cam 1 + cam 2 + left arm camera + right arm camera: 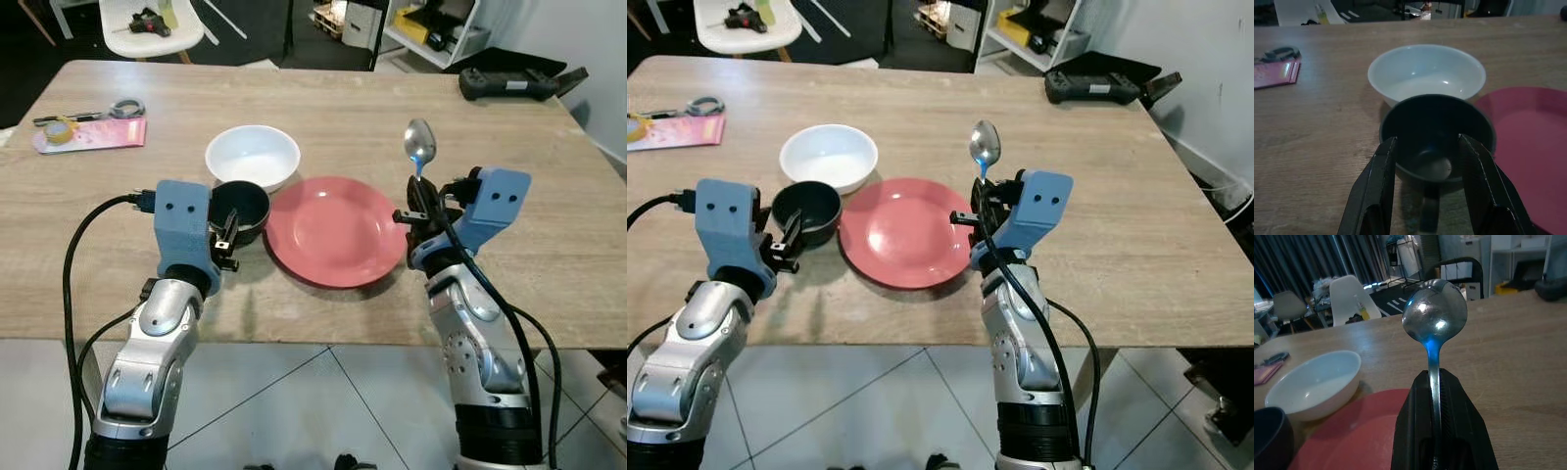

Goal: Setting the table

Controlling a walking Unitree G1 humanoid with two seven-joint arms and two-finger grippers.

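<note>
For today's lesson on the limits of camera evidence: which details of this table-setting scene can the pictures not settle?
- Spoon: its handle end is hidden inside the right gripper, right wrist view.
- Black cup: its handle is dark and partly behind the left gripper, left wrist view.
- Items on the white chair: too small to identify, left eye view.
- Scissors: cut off by the right eye view's edge.

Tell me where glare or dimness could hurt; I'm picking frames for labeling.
Right wrist view: bright highlights and a blue tint on the spoon, chairs behind soft. Left wrist view: dim and bluish, black cup interior nearly lost between the left gripper fingers. Left eye view: even light, pink plate sharp, soft shadows.
</note>
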